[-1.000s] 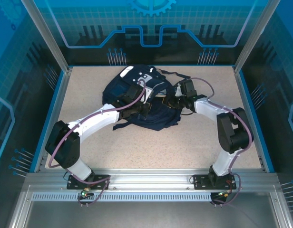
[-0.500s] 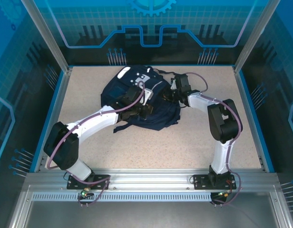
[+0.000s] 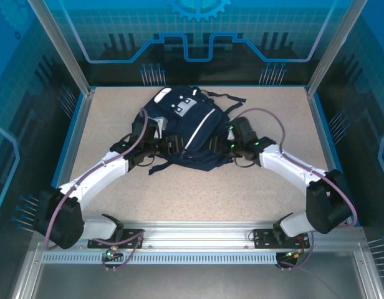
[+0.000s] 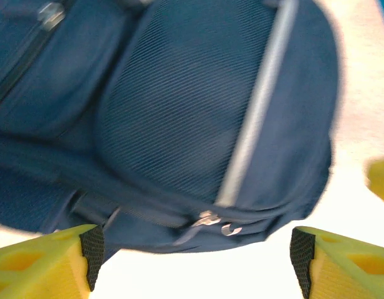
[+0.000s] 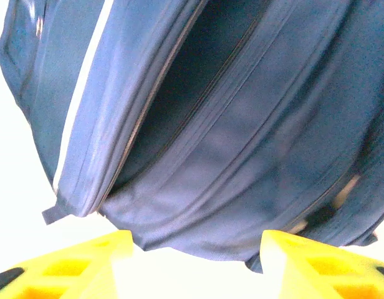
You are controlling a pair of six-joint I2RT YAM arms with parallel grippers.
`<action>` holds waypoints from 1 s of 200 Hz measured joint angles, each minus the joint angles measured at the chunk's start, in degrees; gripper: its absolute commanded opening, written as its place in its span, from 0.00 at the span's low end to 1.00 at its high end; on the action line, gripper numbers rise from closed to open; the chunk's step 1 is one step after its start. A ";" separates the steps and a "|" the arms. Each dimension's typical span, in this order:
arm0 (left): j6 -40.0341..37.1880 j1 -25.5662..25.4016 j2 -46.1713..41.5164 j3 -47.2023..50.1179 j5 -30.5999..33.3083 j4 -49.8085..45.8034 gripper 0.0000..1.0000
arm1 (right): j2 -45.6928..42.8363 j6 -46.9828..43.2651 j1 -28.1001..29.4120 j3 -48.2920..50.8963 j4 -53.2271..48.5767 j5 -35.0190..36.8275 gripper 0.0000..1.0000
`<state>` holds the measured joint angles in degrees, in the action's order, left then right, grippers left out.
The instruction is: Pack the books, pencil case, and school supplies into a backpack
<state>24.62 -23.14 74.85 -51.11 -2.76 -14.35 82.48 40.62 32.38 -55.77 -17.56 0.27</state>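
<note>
The navy backpack [image 3: 182,124] lies at the middle of the table, white patches at its far end and its white stripe [image 3: 198,128] running toward me. My left gripper [image 3: 172,146] sits at the bag's near-left edge. In the left wrist view it [image 4: 192,249] is open, with the zipper pulls [image 4: 211,223] just beyond its fingers [image 4: 86,249]. My right gripper [image 3: 219,147] sits at the bag's near-right edge. In the right wrist view it [image 5: 195,252] is open below a zipper seam [image 5: 198,93], with nothing between its fingers. The books and the pencil case are hidden.
Dark straps [image 3: 232,98] trail from the backpack's far right side and a strap end [image 3: 156,167] lies at its near left. Speckled tabletop [image 3: 198,193] stretches between the bag and the arm bases. Blue enclosure walls [image 3: 70,143] border the table.
Both grippers have opened, let go of the backpack and drawn back toward its near edge. The bag has settled flatter, with its white stripe now showing.
</note>
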 measured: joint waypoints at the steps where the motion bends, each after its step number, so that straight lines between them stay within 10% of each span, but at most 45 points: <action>1: 0.28 0.28 -0.09 0.33 0.07 -0.07 0.83 | 0.02 0.07 0.42 0.00 -0.13 0.28 0.59; 63: 10.23 11.67 -3.39 7.78 2.56 -2.08 0.93 | 16.39 7.37 24.94 -16.85 -11.02 20.87 0.49; 200: 12.55 16.46 -7.10 9.99 2.93 -2.89 0.95 | 40.81 21.51 25.73 -44.57 -27.85 33.86 0.43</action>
<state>37.17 -6.68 67.75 -41.12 0.16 -17.23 123.28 62.13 58.11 -100.33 -45.41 34.13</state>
